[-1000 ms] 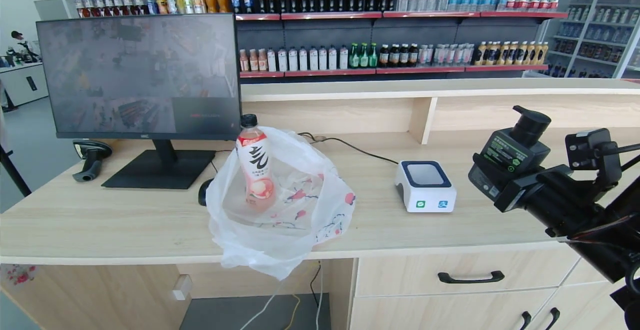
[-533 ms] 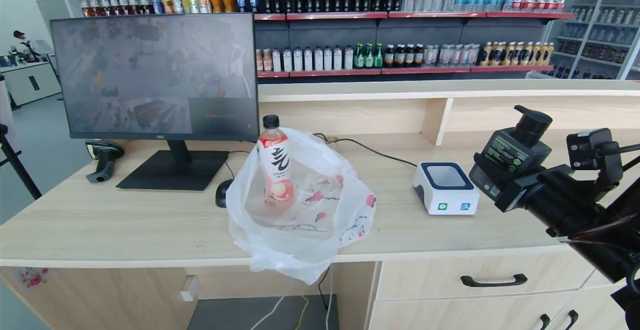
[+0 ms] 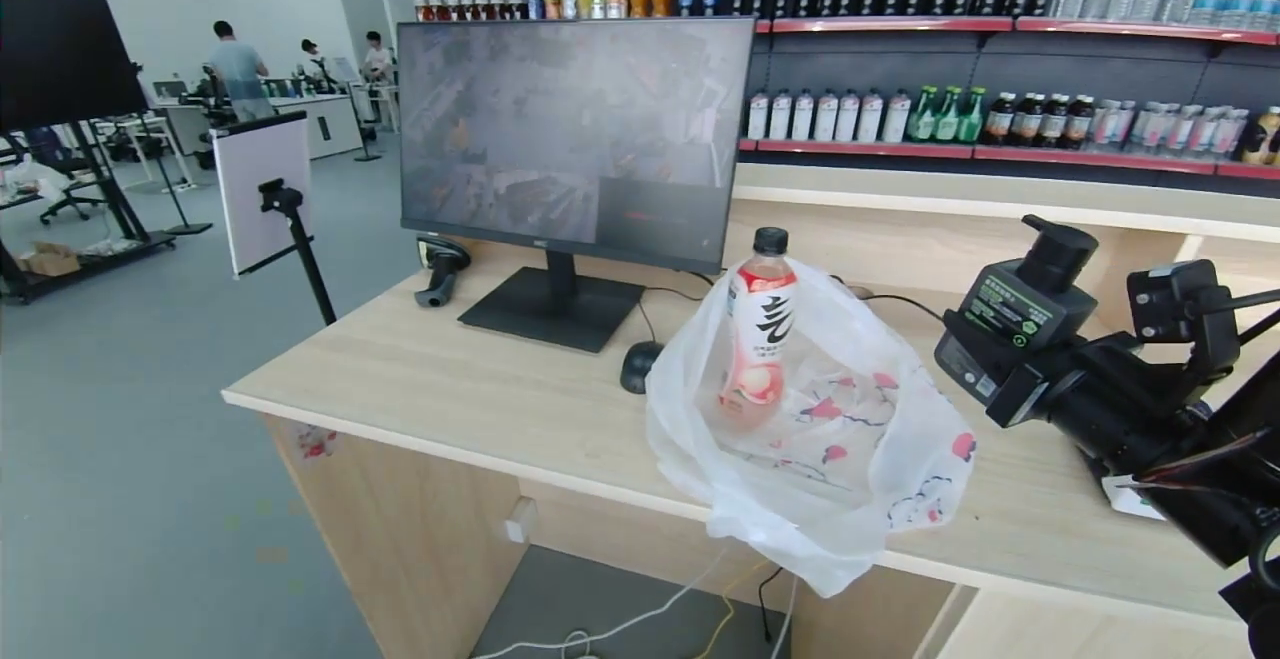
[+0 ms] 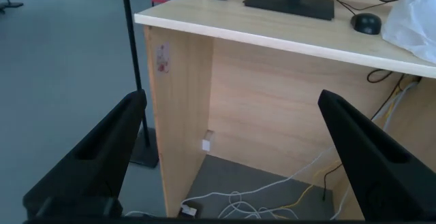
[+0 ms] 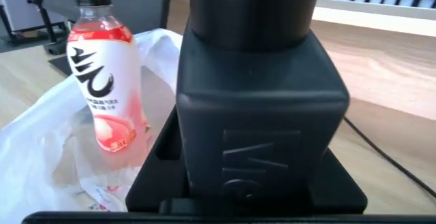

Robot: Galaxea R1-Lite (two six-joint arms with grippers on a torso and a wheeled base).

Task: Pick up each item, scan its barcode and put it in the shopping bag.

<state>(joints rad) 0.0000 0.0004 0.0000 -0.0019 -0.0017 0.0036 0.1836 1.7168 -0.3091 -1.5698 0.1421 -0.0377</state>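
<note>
Your right gripper (image 3: 1002, 384) is raised at the right, over the counter (image 3: 450, 379), clamped on one black pump bottle (image 3: 1020, 309), which tilts just right of the bag (image 3: 880, 469). Your left gripper (image 4: 231, 149) hangs low before the counter, fingers spread, empty. One pink bottle (image 3: 757, 339) stands upright in the one bag.

The shopping bag (image 3: 900, 469) is thin, translucent white plastic with a red flower print. It sits at the front edge of the desk with its mouth open upward and its lower part sagging over the edge.

The pink bottle (image 3: 760, 329) stands upright inside the bag. It has a black cap, a white upper label and a pink lower half.

The black bottle (image 3: 1020, 314) is square-bodied with a round black cap and a green label. It is held tilted above the desk, just right of the bag, with its lower end in the right arm's jaws.
</note>
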